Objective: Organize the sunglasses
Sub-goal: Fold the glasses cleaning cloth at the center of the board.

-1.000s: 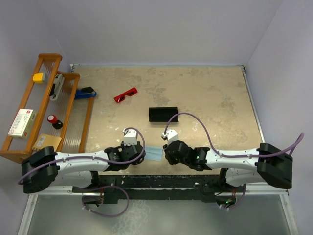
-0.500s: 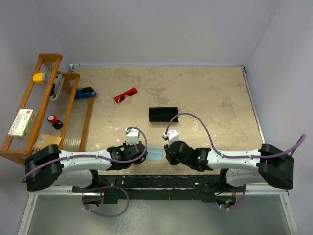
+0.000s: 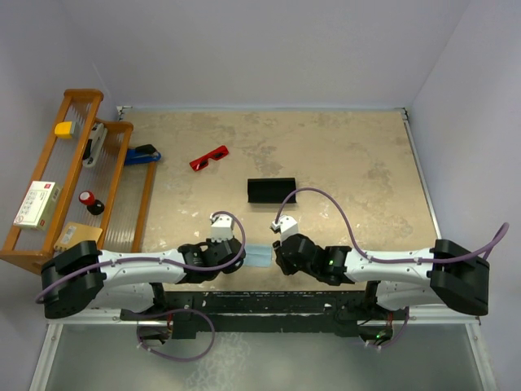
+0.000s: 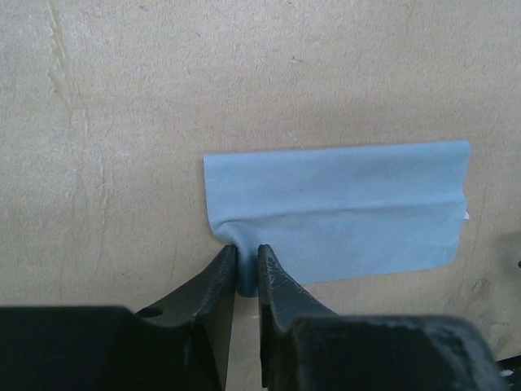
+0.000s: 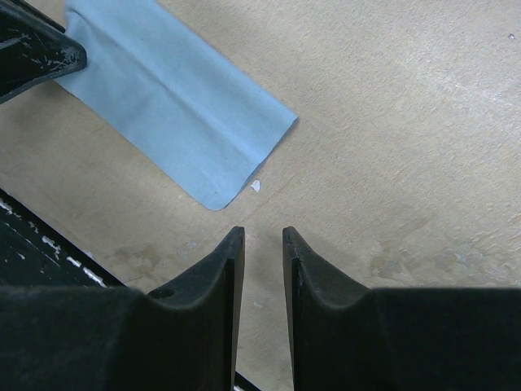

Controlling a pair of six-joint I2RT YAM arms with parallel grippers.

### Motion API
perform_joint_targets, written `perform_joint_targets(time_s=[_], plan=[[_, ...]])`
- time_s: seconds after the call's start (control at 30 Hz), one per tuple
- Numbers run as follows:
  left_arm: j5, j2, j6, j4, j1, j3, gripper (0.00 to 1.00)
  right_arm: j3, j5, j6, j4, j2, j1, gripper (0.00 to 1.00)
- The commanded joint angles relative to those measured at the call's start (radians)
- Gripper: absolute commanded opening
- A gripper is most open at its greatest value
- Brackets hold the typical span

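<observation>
**Q:** What was nearest the front edge of the counter (image 3: pixel 350 155)?

**A:** A light blue cloth (image 4: pixel 342 204) lay flat at the middle of the near edge, with both arms folded low on either side of it. The left gripper (image 4: pixel 247 249) was clenched on the cloth's left edge, and the fabric puckered up between its two black fingers.

**Q:** And the other pincer?

**A:** The right gripper (image 5: pixel 257 234) was just beside the cloth's right corner, not touching it. Its fingers stood a narrow gap apart with only bare counter showing between them, so it held nothing.

**Q:** What lay farther back?

**A:** A black oblong case (image 3: pixel 271 191) sat near the middle of the counter, apart from the cloth.

**Q:** Where were the sunglasses (image 3: pixel 209 157)?

**A:** Beyond the case and to its left, toward the far left corner. They were red-framed, lay on the bare counter, and were well away from both grippers.

**Q:** Anything along the left edge?

**A:** A wooden rack (image 3: pixel 122 130) holding small items stood there. A blue and black object (image 3: pixel 141 154) sat on its lower right shelf, at the far end.
</observation>
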Motion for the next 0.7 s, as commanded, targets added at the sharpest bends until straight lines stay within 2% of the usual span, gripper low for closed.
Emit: perform_joint_targets(time_s=[0.0, 0.07, 0.43, 0.67], plan=[[0.021, 0.000, -0.004, 0.000, -0.007, 0.001, 0.11, 0.001, 0.021, 0.018, 0.016, -0.012, -0.002, 0.28], [0.024, -0.001, -0.005, 0.002, -0.007, 0.001, 0.00, 0.003, 0.021, 0.018, 0.013, -0.009, -0.001, 0.28], [0.073, 0.021, -0.001, 0.103, -0.022, 0.005, 0.00, 0.072, 0.023, 0.025, -0.041, 0.035, -0.002, 0.28], [0.089, 0.055, -0.001, 0.167, -0.037, 0.006, 0.00, 0.120, 0.072, 0.084, -0.088, 0.083, -0.002, 0.32]])
